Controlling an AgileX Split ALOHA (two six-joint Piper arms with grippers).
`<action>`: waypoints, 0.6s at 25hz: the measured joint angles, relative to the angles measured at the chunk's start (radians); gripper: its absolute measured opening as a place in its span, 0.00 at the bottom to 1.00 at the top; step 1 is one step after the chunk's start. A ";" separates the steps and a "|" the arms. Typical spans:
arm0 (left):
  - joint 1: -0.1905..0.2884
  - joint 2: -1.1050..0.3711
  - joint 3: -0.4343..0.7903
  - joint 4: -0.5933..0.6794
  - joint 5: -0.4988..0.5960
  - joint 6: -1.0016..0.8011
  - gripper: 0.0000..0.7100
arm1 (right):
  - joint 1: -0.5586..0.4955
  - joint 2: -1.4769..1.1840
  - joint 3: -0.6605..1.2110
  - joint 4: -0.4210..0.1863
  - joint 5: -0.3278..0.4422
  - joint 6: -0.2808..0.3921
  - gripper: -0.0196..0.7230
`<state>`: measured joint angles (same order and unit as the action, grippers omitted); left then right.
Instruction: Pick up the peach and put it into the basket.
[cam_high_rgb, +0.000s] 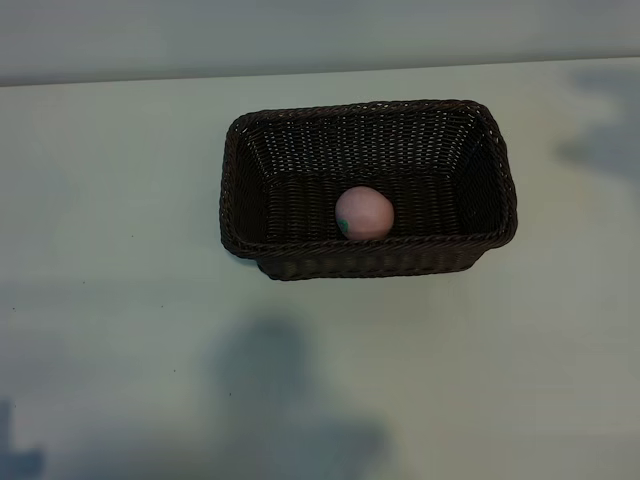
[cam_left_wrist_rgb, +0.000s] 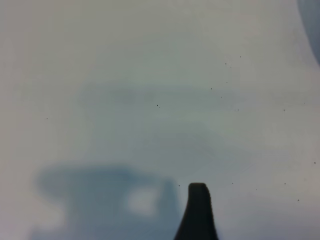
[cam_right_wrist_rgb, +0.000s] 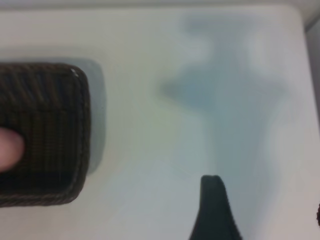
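The peach (cam_high_rgb: 364, 213), a small pale-pink ball with a green mark, lies inside the dark-brown wicker basket (cam_high_rgb: 300, 150), near its front wall. The right wrist view catches the right end of the basket (cam_right_wrist_rgb: 80, 125) with a sliver of the peach (cam_right_wrist_rgb: 10, 148) at the picture's edge. My right gripper (cam_right_wrist_rgb: 265, 212) is open and holds nothing, hanging over bare table beside the basket. One dark fingertip (cam_right_wrist_rgb: 212, 187) shows. My left gripper (cam_left_wrist_rgb: 262, 215) is open over bare table, also with one fingertip (cam_left_wrist_rgb: 198, 197) in sight. Neither arm appears in the exterior view.
The basket stands on a pale table (cam_high_rgb: 120, 330) whose far edge (cam_high_rgb: 120, 80) runs behind it. Soft arm shadows (cam_high_rgb: 280, 400) fall on the tabletop in front of the basket and at the far right.
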<state>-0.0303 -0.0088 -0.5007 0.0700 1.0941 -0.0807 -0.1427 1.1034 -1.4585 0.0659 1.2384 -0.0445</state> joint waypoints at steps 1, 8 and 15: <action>0.000 0.000 0.000 0.000 0.000 0.000 0.84 | 0.000 -0.052 0.009 0.000 0.001 0.001 0.68; 0.000 0.000 0.000 0.000 0.000 0.000 0.84 | 0.000 -0.383 0.081 0.000 0.014 0.009 0.68; 0.000 0.000 0.000 0.000 0.000 0.000 0.84 | 0.000 -0.600 0.193 -0.060 -0.001 0.023 0.68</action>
<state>-0.0303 -0.0088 -0.5007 0.0700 1.0941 -0.0807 -0.1427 0.5031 -1.2651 0.0058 1.2375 -0.0212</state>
